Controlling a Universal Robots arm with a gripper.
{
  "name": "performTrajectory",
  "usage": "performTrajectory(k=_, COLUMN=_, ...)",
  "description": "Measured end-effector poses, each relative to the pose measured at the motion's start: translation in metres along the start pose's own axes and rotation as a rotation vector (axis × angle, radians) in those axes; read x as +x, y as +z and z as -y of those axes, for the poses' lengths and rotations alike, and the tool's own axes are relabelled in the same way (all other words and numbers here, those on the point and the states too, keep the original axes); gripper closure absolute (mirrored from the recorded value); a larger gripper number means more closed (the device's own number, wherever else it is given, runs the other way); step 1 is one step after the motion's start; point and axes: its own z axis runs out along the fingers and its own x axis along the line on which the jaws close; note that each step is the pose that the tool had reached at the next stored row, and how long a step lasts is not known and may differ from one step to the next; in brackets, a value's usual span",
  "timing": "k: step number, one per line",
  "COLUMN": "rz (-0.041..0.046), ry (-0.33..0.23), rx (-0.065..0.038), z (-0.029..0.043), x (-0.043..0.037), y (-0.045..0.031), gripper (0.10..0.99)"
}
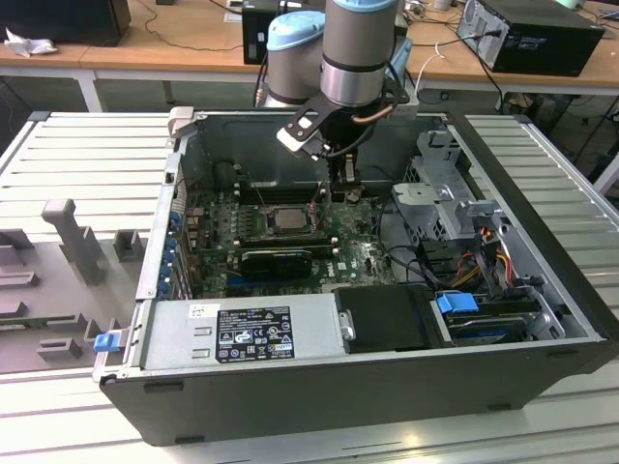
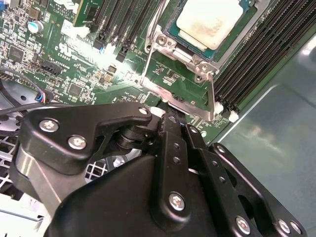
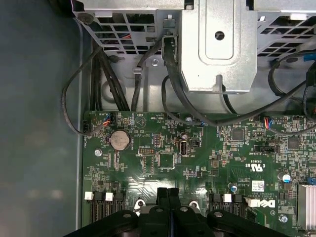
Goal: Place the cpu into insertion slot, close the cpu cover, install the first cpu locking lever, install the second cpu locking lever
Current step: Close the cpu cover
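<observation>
The cpu, pale beige-silver, lies in the insertion slot on the green board; the exterior view shows the cpu mid-board. The silvery cpu cover stands open on its hinge at the socket's side. The thin locking levers are still raised. My gripper hovers beside the socket corner, its black fingers pressed together and shut, close to the open cover. The gripper stands just off the socket toward the exterior view's right; its joined fingertips also show above the board.
Long black memory slots flank the socket. A metal drive cage with black cables sits beyond the board. The case wall is close by. A power supply fills the case front.
</observation>
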Motion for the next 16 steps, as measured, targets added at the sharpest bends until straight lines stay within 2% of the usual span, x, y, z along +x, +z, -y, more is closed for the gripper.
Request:
performTrajectory(k=11, rz=0.0000, ry=0.000, rx=0.000, z=0.0069, x=0.0001, y=-0.0003, gripper=0.980)
performTrajectory(k=16, rz=-0.0001, ry=0.000, rx=0.000, z=0.0179, x=0.0002, y=-0.0006, gripper=0.980)
